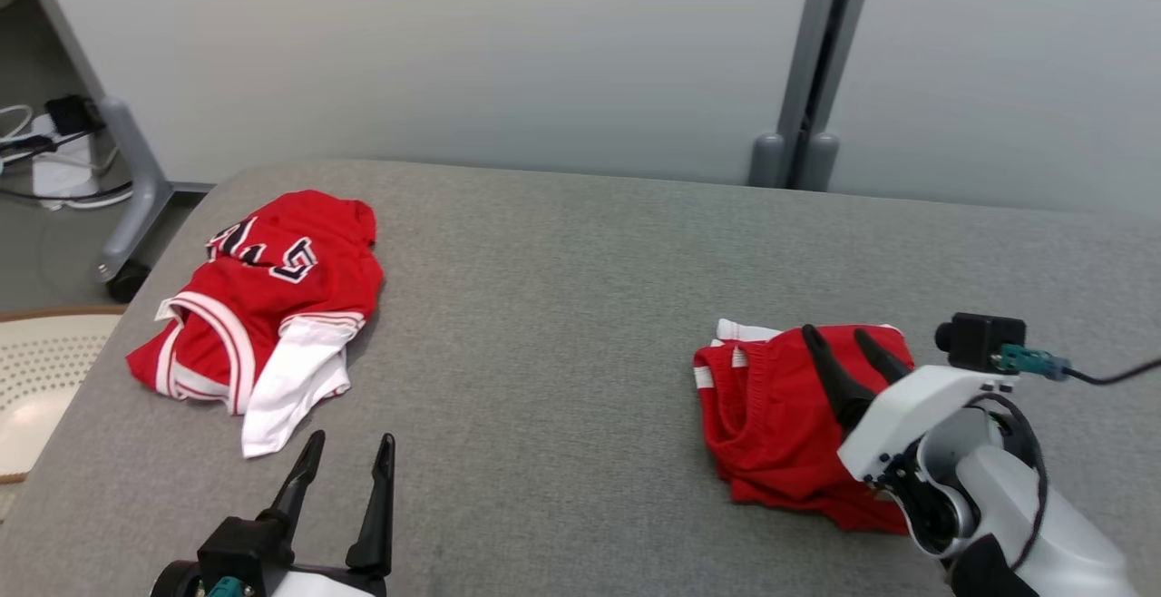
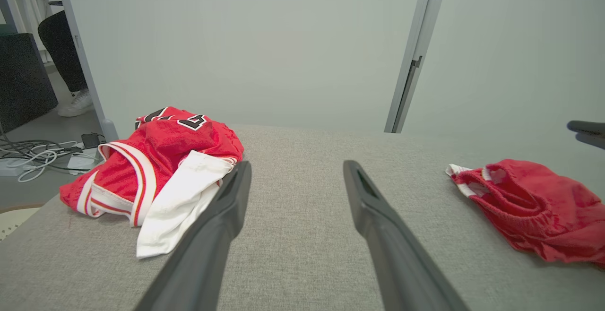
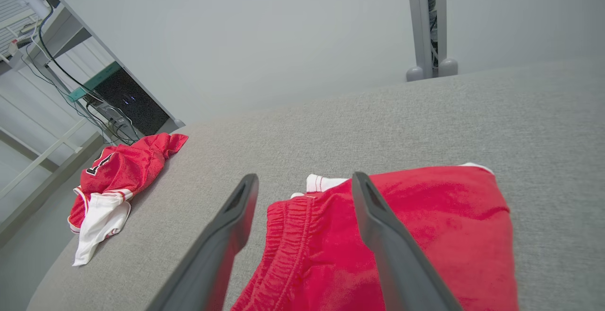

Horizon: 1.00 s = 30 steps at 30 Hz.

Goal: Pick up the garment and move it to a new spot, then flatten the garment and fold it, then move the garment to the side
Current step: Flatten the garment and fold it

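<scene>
Head view: a grey padded table fills the scene before a pale wall; on it, toward the robot's left, a red jersey with white trim lies crumpled, its lettering turned toward the far edge; well apart from it, toward the robot's right, red shorts lie gathered into a compact, roughly square pad with no clear long axis; the right gripper hangs directly over the shorts, fingers spread and clamped on nothing, though whether the tips touch the cloth cannot be told; the left gripper is held above the table at the near edge, fingers likewise apart and empty, with the jersey just ahead and to its left; on this showing the right arm is the one placed for the shorts and the left arm is the nearer to the jersey; the right wrist view brings out the elastic waistband, running between the fingers along the pad's left edge, which the head view partly hides behind the arm; the left wrist view adds a person's leg and pale shoe and cables on the floor beyond the table's corner
</scene>
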Tool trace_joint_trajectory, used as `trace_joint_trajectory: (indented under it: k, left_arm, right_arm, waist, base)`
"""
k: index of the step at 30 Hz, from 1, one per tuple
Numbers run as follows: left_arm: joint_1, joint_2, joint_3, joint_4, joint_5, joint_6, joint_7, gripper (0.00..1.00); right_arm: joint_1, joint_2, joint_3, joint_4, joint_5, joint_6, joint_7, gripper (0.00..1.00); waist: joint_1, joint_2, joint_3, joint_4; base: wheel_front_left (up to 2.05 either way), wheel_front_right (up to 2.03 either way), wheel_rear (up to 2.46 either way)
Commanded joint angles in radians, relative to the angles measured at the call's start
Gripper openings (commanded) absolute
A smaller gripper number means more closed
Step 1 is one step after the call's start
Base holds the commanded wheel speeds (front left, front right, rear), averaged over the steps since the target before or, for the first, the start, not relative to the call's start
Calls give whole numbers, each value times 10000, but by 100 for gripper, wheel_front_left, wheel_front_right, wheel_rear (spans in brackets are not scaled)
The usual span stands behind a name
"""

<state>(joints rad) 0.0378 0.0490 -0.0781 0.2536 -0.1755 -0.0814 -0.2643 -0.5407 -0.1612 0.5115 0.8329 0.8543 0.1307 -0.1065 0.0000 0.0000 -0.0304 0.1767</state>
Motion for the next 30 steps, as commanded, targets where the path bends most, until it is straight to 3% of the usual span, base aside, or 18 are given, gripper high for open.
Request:
trace_joint_trajectory:
  k: [1,10,13,23,30]
  left_arm:
    - [125,33,151,-99,78,-14,1,100]
    - [226,36,660,-330,290,-55,1,100]
    - [267,35,856,-404,398,-72,1,100]
    - [468,46,1316,-645,582,-129,1,100]
    - [442,43,1500,-641,622,-211,1,100]
  right_arm:
    - [288,-288,150,-398,-104,2,-418,100]
    - [1247,-1468,145,-2127,-1132,2,-1556,100]
    - [1769,-1586,-596,-2969,-1677,2,-1600,100]
    - [4242,-920,-2763,-5915,-3614,2,-1600,100]
    - [5565,-365,-3575,-6925,-4409,2,-1600,100]
  waist:
    - [0,0,-85,-290]
    - [0,0,-175,-1033]
    - [0,0,-199,-1291]
    - [0,0,-219,-1922]
    - [0,0,-233,-1985]
  base:
    - [0,0,0]
    - [0,0,0]
    - [0,0,0]
    - [0,0,0]
    - [0,0,0]
